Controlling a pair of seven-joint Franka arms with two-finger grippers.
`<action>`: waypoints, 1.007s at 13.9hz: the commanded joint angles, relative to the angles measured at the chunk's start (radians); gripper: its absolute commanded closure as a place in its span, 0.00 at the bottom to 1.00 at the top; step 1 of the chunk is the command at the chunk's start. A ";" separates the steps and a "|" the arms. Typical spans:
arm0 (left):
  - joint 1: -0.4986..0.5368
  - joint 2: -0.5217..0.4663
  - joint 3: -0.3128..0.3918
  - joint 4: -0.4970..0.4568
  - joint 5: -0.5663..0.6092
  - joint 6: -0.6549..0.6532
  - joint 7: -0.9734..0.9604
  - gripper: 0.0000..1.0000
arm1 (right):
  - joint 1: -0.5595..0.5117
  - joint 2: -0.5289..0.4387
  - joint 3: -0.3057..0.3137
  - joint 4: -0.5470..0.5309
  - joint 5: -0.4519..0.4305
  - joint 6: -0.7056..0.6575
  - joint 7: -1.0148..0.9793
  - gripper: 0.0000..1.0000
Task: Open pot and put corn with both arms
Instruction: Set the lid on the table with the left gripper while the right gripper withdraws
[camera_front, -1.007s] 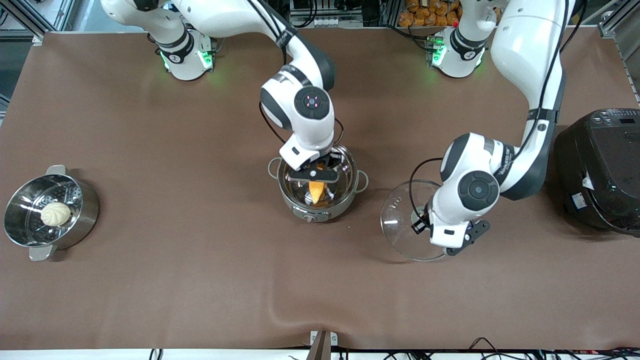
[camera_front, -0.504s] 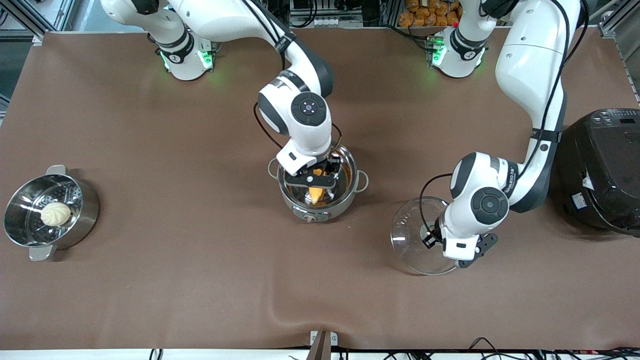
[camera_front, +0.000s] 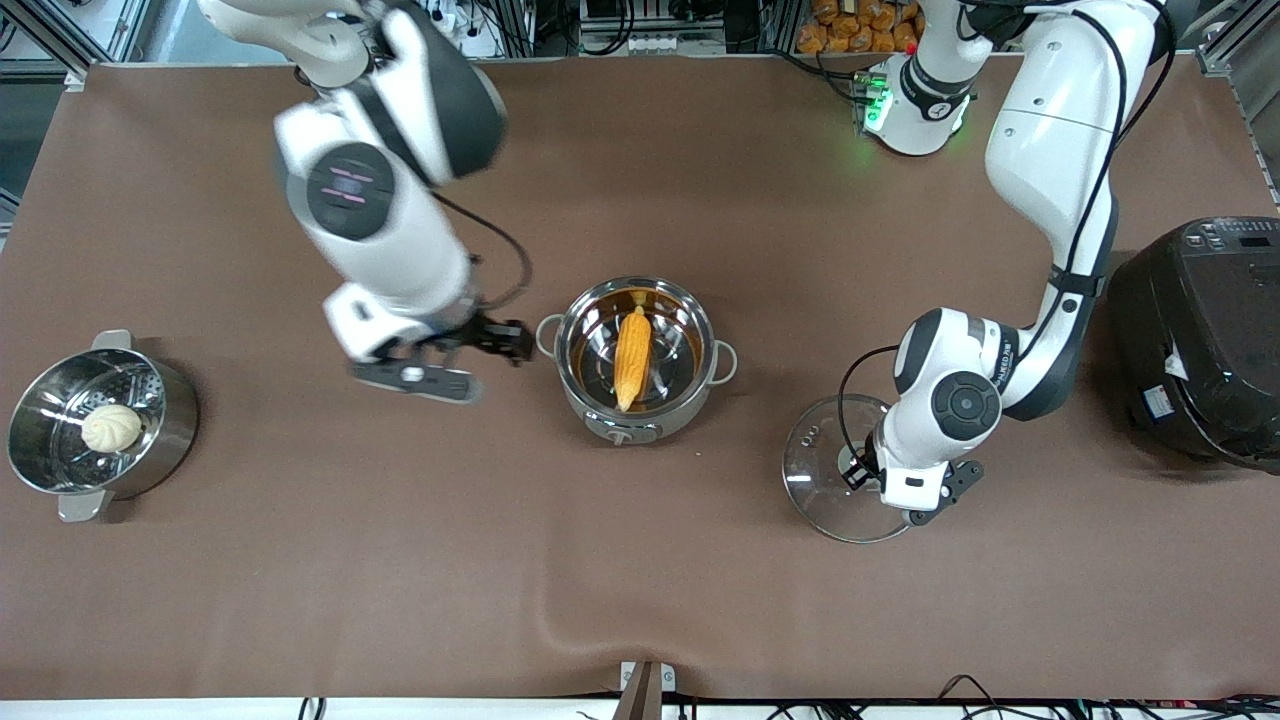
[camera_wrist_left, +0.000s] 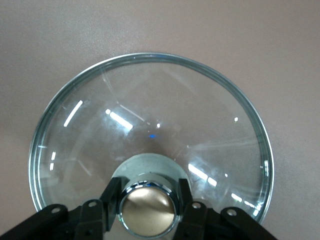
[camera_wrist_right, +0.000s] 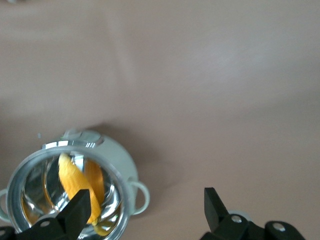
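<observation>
1. Steamer pot (camera_front: 95, 420) sits at my right arm's end of the table (camera_front: 300, 560), a round white bun (camera_front: 111, 427) resting on its perforated insert.

2. My right claw (camera_front: 470, 355) hangs over bare table between the steamer pot and the pot, just beside the pot's loop handle. Its fingers (camera_wrist_right: 216, 205) stand apart with nothing between them, and in my right wrist view the pot (camera_wrist_right: 70, 192) shows below with the cob inside.

3. Pot (camera_front: 637, 360), shiny steel, stands near the middle of the table with its lid off and its control knob on the side nearer the front camera.

4. Corn (camera_front: 631, 357) lies inside the pot on the bottom, its length running from the pot's farther side toward the nearer side, untouched by either claw.

5. Glass lid (camera_front: 830, 470) lies flat on the table toward my left arm's end, apart from the pot and a little nearer the front camera than it.

6. My left claw (camera_wrist_left: 148, 209) is down on the lid, its fingers (camera_wrist_left: 111, 197) closed against either side of the copper knob (camera_wrist_left: 148, 207), so I am clamped on the lid.

7. Black cooker (camera_front: 1200, 340) stands at my left arm's end of the table, near my left arm's elbow.
</observation>
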 joint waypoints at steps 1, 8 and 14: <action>0.014 -0.052 -0.009 -0.022 0.021 0.004 0.002 0.00 | -0.127 -0.079 0.015 -0.046 0.023 -0.003 -0.087 0.00; 0.063 -0.327 -0.017 -0.044 0.015 -0.307 0.293 0.00 | -0.446 -0.249 0.012 -0.264 -0.004 -0.032 -0.653 0.00; 0.105 -0.578 -0.018 -0.033 -0.023 -0.536 0.497 0.00 | -0.462 -0.366 0.012 -0.321 -0.101 -0.048 -0.759 0.00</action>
